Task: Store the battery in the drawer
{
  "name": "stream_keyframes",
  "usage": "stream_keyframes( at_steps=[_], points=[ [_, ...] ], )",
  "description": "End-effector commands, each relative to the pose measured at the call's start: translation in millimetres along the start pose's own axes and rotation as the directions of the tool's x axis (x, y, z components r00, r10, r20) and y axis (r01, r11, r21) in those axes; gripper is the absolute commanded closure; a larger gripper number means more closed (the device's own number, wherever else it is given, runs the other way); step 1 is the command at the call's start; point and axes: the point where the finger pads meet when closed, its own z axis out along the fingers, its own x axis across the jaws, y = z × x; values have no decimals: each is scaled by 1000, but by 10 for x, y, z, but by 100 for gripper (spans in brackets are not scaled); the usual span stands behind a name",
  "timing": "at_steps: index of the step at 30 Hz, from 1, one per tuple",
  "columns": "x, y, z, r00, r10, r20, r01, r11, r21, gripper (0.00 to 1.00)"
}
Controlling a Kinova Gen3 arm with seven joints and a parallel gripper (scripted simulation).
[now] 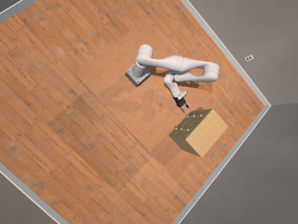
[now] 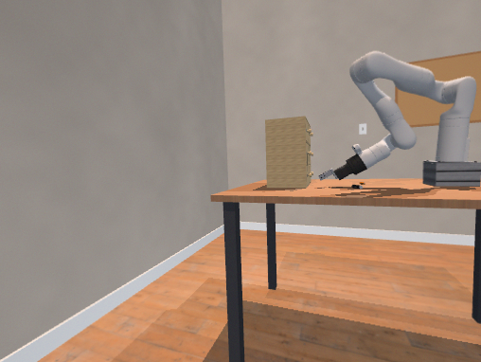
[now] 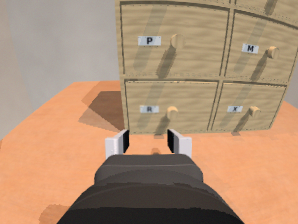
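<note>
The small wooden chest [image 1: 199, 132] stands near the table's edge, its drawer front [image 3: 200, 50] facing my arm. All drawers look pushed in. In the wrist view I read P [image 3: 149, 40] on the middle-left drawer. The middle-right label [image 3: 250, 48] looks like M or H; the bottom labels look like R and X. My gripper [image 3: 148, 137] is open and empty, low over the table, just short of the bottom-left drawer's knob [image 3: 172, 110]. It also shows in the top and exterior views [image 1: 184, 109] [image 2: 325, 174]. The small orange AAA battery [image 1: 160, 105] lies on the table behind the gripper.
The chest [image 2: 288, 152] sits close to the table's far edge and corner. The arm's base [image 1: 138, 77] is mounted on the table behind the battery [image 2: 358, 186].
</note>
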Motion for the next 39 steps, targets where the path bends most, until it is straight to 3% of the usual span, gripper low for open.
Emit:
stream_keyframes(
  at_steps=[1,12,23,39],
  points=[
    [-1,-17,-5,1000,0,0,0,1000,2,0],
    [-1,-263,-147,1000,0,0,0,1000,2,0],
    [-1,-662,-378,1000,0,0,0,1000,2,0],
    [0,-702,-403,1000,1,0,-1,1000,-1,0]
  ],
)
